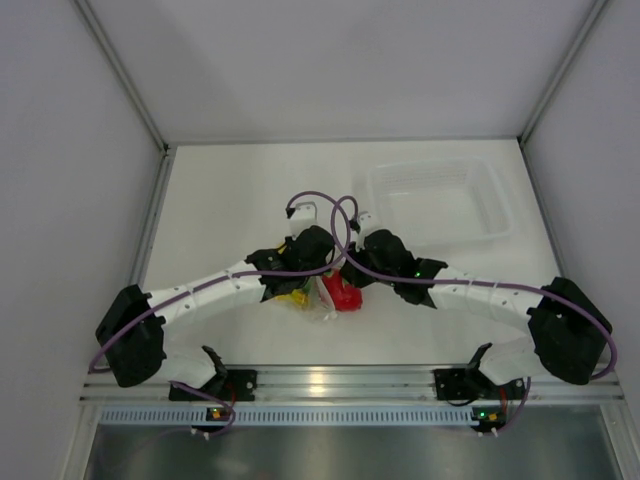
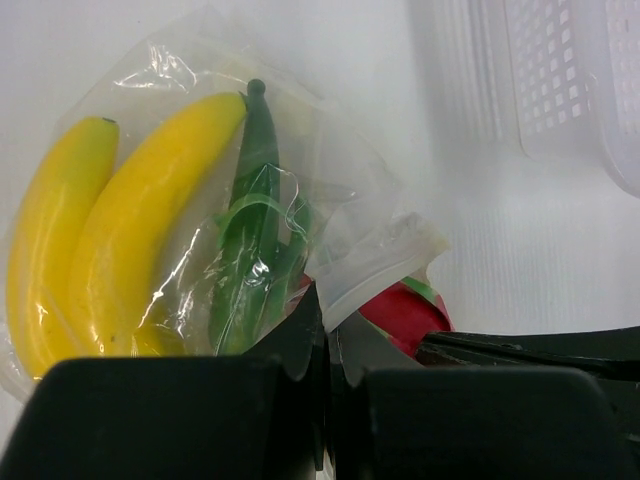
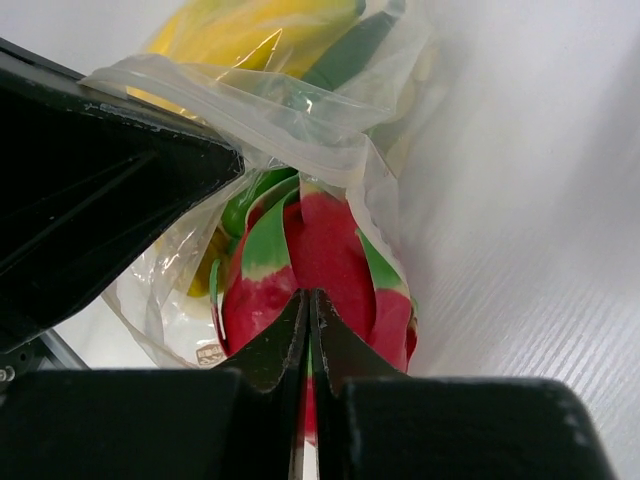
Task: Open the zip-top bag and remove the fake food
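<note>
Left fingers (image 2: 292, 345) are clamped shut on a fold of the zip-top bag (image 2: 365, 250), 6 o'clock in the left wrist view; 2 bananas (image 2: 130, 240) and a green piece (image 2: 250, 230) sit inside it. Right wrist view: right fingers (image 3: 275, 345) are closed tight at 6 o'clock against the bare red fruit (image 3: 325, 250), can't tell if they caught plastic. I'd want 1 lip per side, then pull apart gently. Top view: bag sits mid bench (image 1: 230, 200), clear tray (image 1: 497, 205) at 2 o'clock, nothing in it that I can see.
</note>
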You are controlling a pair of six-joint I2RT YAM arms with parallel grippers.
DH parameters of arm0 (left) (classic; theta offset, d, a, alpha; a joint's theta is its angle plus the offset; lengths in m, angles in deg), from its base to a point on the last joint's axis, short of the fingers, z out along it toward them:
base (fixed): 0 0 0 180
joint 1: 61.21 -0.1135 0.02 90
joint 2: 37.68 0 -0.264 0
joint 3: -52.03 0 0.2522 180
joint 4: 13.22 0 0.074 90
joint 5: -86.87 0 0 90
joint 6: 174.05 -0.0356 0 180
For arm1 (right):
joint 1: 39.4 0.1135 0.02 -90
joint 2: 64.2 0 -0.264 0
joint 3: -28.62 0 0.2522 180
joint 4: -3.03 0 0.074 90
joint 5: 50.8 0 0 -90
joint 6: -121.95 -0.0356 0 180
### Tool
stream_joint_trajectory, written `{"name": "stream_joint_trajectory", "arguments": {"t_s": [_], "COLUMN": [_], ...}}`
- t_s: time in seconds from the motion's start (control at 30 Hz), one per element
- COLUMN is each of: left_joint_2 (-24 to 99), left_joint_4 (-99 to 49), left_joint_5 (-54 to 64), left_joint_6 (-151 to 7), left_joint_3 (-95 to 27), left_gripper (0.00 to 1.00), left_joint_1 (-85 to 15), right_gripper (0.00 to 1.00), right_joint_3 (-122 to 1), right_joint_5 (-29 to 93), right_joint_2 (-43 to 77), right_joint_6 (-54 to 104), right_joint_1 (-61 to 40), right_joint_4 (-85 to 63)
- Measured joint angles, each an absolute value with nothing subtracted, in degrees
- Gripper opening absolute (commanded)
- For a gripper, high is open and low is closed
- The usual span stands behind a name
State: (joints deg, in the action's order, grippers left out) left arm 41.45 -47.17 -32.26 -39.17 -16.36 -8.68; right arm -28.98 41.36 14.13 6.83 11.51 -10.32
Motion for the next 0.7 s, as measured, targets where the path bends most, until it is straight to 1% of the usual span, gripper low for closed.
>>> {"name": "stream_joint_trajectory", "arguments": {"t_s": [0.17,0.2,0.3,0.33,0.47,0.53,0.6,0.67,0.7], "left_joint_2": [41.4,41.4,41.4,41.4,41.4,41.4,41.4,41.3,41.1], "left_joint_4": [-47.2,-47.2,-47.1,-47.1,-47.1,-46.8,-46.5,-46.4,-46.3], "left_joint_5": [-32.0,-32.0,-31.6,-31.4,-30.4,-29.5,-28.8,-28.0,-27.8], "left_joint_6": [-39.2,-39.2,-39.1,-39.1,-39.2,-39.2,-39.2,-39.4,-39.4], "left_joint_3": [-16.4,-16.4,-16.4,-16.4,-16.4,-16.4,-16.4,-16.4,-16.4], "left_gripper": [0.0,0.0,0.0,0.0,0.0,0.0,0.0,0.0,0.0], "left_joint_1": [-8.7,-8.7,-8.7,-8.7,-8.7,-8.8,-8.8,-8.9,-8.9], "right_gripper": [0.0,0.09,0.18,0.2,0.21,0.23,0.29,0.29,0.32], "right_joint_3": [-28.2,-28.1,-28.0,-28.0,-28.4,-29.2,-29.7,-29.9,-30.0], "right_joint_5": [40.7,40.2,39.0,38.8,38.9,39.0,39.8,40.4,40.8], "right_joint_2": [13.6,13.5,13.4,13.4,13.9,14.7,15.5,16.1,16.3], "right_joint_6": [6.8,6.9,7.0,7.1,7.3,7.2,6.7,6.1,5.9], "right_joint_1": [11.5,11.5,11.6,11.7,12.6,13.0,13.5,13.7,13.7], "right_joint_4": [-9.4,-9.5,-9.5,-9.6,-9.8,-9.9,-9.4,-9.0,-8.7]}}
